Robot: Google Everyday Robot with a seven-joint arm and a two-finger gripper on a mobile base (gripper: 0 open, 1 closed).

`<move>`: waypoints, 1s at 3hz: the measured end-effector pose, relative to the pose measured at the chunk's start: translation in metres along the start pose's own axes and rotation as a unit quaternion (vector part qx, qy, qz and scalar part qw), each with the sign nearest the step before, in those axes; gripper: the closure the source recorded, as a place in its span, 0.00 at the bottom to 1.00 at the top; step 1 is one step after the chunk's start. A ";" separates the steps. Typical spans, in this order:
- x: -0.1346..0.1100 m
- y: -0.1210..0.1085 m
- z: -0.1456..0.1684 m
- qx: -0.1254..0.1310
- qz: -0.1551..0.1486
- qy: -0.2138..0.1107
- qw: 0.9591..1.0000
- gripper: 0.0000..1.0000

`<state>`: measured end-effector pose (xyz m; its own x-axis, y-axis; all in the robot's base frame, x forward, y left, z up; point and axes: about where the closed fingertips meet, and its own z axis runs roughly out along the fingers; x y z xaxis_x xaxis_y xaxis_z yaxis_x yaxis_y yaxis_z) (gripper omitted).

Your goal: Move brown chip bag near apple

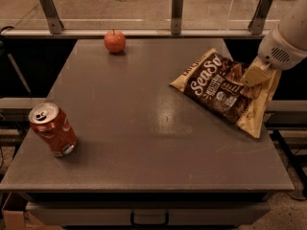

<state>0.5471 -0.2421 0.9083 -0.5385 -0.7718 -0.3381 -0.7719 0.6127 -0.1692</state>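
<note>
A dented red soda can (52, 130) stood near the front-left corner of the bench (144, 138). By the right edge, the gripper (256, 75) pinched the brown chip bag (218, 87). The apple (115, 41) sat at the far edge, well apart.

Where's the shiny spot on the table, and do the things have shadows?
Camera view: a pale patch of glare lies mid-table, beside the brown chip bag. In the same view, the red can and the apple cast only small, soft shadows at their bases. The gripper is at the bag's right edge, and the whole scene is lit dim and warm.
</note>
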 end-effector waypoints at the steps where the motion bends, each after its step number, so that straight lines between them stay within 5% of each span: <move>1: -0.018 0.001 -0.050 0.013 -0.007 -0.060 0.998 1.00; 3: -0.050 -0.002 -0.038 0.003 0.017 -0.099 0.995 1.00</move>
<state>0.5627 -0.2117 0.9610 -0.4871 -0.7021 -0.5194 -0.7522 0.6395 -0.1592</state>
